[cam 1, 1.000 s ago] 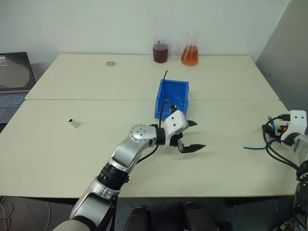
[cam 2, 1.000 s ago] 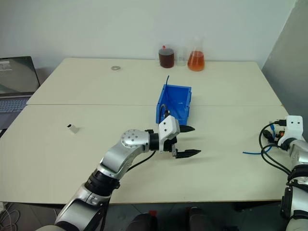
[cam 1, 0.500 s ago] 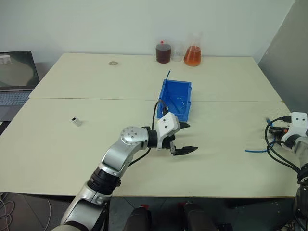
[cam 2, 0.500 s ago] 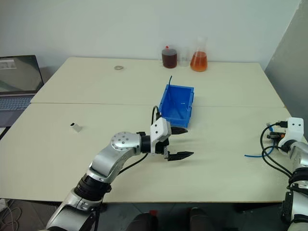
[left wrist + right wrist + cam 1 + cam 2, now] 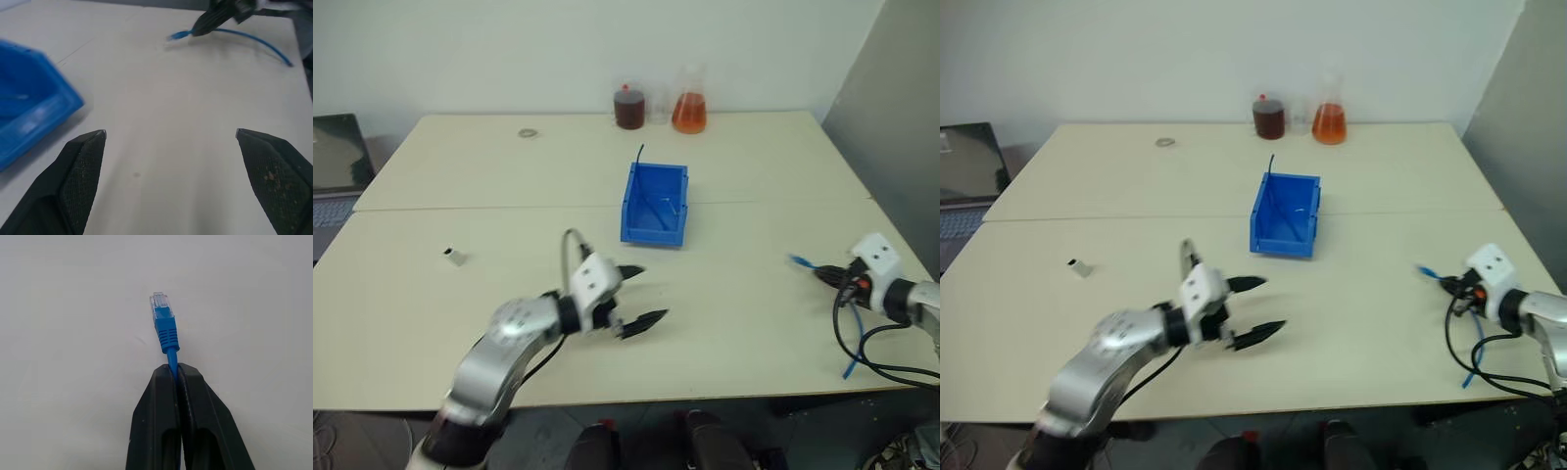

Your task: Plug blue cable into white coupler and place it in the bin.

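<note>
Near the right edge of the table (image 5: 734, 323), the head views show the right hand (image 5: 826, 276) clamped on the blue cable (image 5: 800, 261), with the plug end sticking out toward the table's middle and the rest of the cord looping down toward the front edge. The left hand (image 5: 636, 294) hovers over the front-centre of the table, its two fingers spread wide with nothing between them. The white coupler (image 5: 456, 258) lies alone toward the left edge, well apart from both hands. The bin (image 5: 654, 204) stands at the table's centre, near the seam between the two boards; a thin dark strand rises at its far rim, which I cannot identify.

Left wrist view: both black fingers stand far apart over bare table. One corner of the bin is beside them, and the right hand appears beyond, gripping the cable with the cord arcing behind it.

Right wrist view: the two fingers are pressed together on the cord just behind the blue strain boot, and the clear plug tip is free. This detail is too small to read in the head views.

Judgement on progress: the cable is secured. The coupler is not yet picked up, the plugging is not done, and nothing of the task is in the bin.
</note>
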`<state>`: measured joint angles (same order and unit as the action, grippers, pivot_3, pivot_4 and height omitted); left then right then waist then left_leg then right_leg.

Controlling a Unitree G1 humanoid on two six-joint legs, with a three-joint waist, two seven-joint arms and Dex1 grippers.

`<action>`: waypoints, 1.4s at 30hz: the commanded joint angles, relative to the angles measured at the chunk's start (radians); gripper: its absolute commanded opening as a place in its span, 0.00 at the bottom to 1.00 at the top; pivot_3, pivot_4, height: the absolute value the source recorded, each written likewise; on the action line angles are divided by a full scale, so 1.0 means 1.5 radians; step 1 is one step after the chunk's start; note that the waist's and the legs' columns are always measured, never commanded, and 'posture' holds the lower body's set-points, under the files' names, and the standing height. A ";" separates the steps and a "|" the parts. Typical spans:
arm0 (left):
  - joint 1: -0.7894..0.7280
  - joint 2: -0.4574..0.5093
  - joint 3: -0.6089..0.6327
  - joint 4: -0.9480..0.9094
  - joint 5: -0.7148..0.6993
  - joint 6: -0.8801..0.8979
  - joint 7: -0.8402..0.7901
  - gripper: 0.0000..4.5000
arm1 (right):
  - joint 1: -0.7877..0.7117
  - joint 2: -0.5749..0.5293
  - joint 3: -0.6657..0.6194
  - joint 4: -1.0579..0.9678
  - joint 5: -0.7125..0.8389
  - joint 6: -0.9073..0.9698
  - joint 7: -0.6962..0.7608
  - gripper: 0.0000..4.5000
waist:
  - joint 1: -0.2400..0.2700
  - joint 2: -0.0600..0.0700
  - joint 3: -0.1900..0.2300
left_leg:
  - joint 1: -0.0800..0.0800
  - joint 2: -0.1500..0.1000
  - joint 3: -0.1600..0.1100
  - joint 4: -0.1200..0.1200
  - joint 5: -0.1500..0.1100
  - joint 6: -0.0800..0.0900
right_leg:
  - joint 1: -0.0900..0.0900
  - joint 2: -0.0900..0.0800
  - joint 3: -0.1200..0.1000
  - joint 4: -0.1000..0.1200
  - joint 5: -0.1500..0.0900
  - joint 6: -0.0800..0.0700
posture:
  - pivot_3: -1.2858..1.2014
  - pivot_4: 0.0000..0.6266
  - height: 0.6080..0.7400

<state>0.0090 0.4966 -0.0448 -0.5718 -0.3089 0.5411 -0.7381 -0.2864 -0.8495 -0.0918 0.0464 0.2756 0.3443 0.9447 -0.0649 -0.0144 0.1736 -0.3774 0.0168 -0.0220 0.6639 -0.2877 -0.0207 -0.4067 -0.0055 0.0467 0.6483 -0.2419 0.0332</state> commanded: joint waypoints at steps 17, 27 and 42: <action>0.545 -0.297 0.095 -0.186 0.087 -0.184 0.328 1.00 | -0.390 0.483 0.342 0.358 -0.161 -0.085 -0.047 0.01 | 0.027 -0.006 0.002 | -0.002 -0.003 -0.001 0.001 0.000 0.000 | -0.001 -0.002 -0.003 -0.001 0.000 -0.008 | 0.52 0.24 1.00; 0.479 -0.281 0.125 -0.164 0.062 -0.182 0.348 1.00 | -0.393 0.510 0.382 0.427 -0.228 -0.140 -0.012 0.01 | 0.019 -0.006 0.001 | -0.002 -0.002 -0.001 0.000 0.000 0.000 | -0.002 0.000 -0.004 0.002 0.001 -0.007 | 0.52 0.24 1.00; 0.397 -0.220 0.226 -0.139 -0.016 -0.121 0.362 1.00 | -0.307 0.429 0.298 0.200 -0.155 0.024 0.049 0.76 | 0.025 -0.006 0.001 | -0.002 -0.002 -0.003 0.001 0.000 0.000 | -0.002 0.001 -0.004 0.004 0.001 -0.007 | 0.52 0.24 1.00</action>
<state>0.6242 0.1597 0.2244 -0.7755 -0.2976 0.3471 -0.2237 -0.7609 -0.1624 0.4154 0.4799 -0.0143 0.2986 0.9721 -0.0281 -0.0237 0.1757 -0.3802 0.0140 -0.0259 0.6648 -0.2874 -0.0210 -0.4103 -0.0048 0.0403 0.6539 -0.2408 0.0222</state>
